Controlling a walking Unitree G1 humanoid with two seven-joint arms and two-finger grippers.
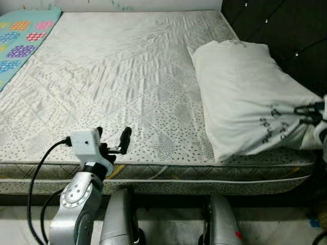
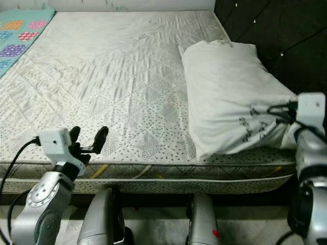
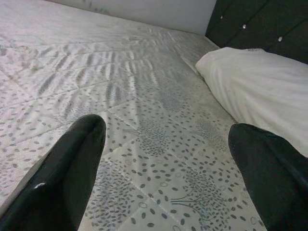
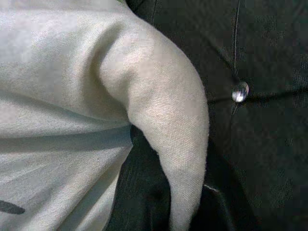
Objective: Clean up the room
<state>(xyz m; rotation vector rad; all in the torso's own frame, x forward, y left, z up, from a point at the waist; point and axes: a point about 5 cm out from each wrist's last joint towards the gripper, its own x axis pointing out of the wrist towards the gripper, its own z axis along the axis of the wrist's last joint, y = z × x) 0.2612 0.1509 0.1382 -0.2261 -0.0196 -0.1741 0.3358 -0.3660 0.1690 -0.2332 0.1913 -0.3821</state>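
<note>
The pillow (image 1: 245,97) lies at 3 o'clock on the mattress (image 1: 112,87), against the dark headboard (image 1: 286,30). The right gripper (image 4: 159,192) pinches its near corner. At 7 o'clock the left gripper (image 1: 112,139) hovers, fingers apart.

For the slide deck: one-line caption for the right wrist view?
Right gripper pinching a corner of the white fabric pillow against the black tufted headboard.

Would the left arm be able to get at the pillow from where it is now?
Probably not easily: the left gripper hovers open over the mattress near edge, and the pillow lies apart, toward the robot's right, beside the right gripper.
</note>
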